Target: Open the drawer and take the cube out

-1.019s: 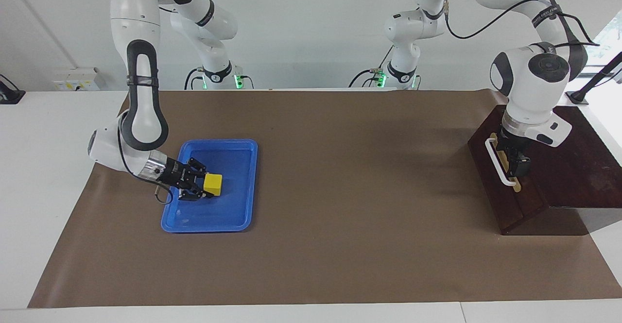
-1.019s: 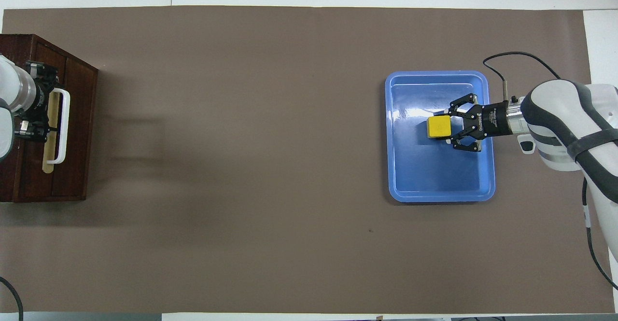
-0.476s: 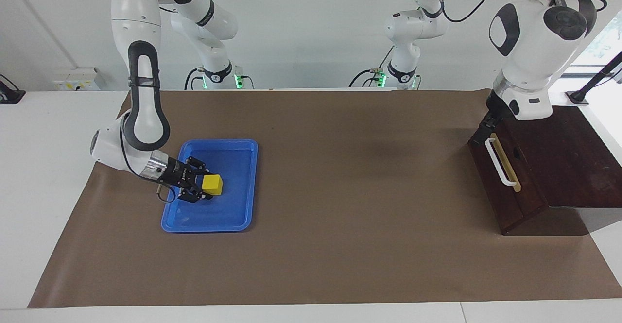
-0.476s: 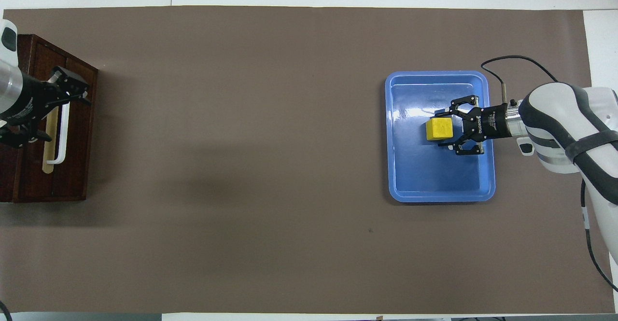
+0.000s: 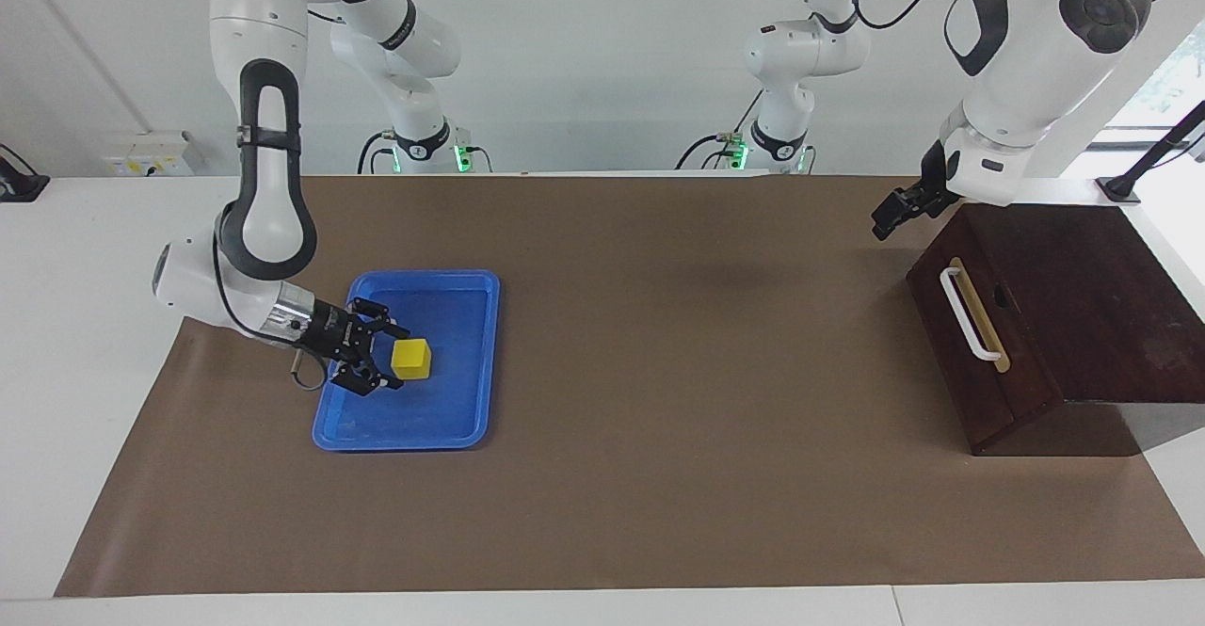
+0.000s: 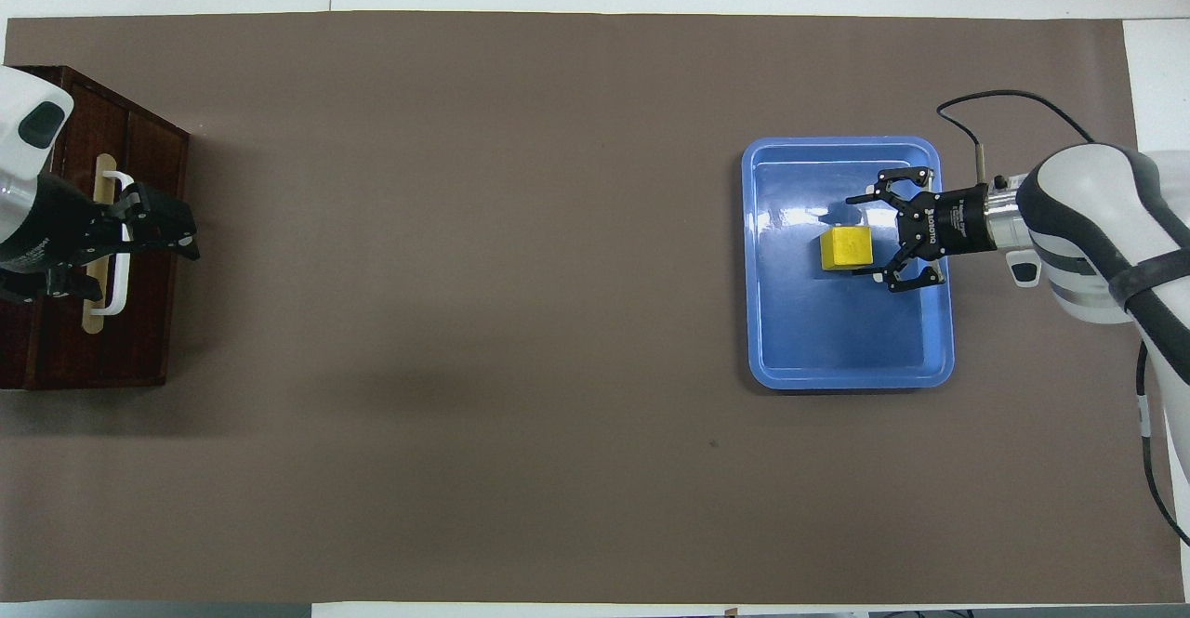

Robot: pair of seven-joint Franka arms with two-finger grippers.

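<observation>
The right gripper (image 5: 388, 360) hangs low over the blue tray (image 5: 471, 419) at the right arm's end of the surface, its jaws spread wide. The cube (image 5: 411, 359) sits on the tray floor just in front of the fingertips (image 6: 857, 200), no longer between them — one finger lies at each side of the cube's near corner, with blue showing between finger and block in the overhead view. The jaws hold nothing. There is a line of white lettering along the gripper's black body, but I cannot read it.

The cube is bright yellow and plain-faced, resting flat near the middle of the tray, a little toward the edge where the right gripper comes in. A thin black cable loops from the gripper's wrist out over the brown mat (image 5: 659, 372).

At the left arm's end stands the dark wooden box (image 5: 1083, 306). Its drawer (image 5: 979, 362) is shut, the front flush with the box, and the white bar handle (image 5: 970, 313) lies along its tan strip with nothing on it. The left gripper (image 5: 894, 212) is up in the air, clear of the handle; from the facing view it hangs over the mat beside the box's corner nearest the robots, touching nothing. How far its jaws are parted I cannot tell — they show only as a dark cluster from either side. Grey lettering on its black wrist in the overhead view is too small to make out.
</observation>
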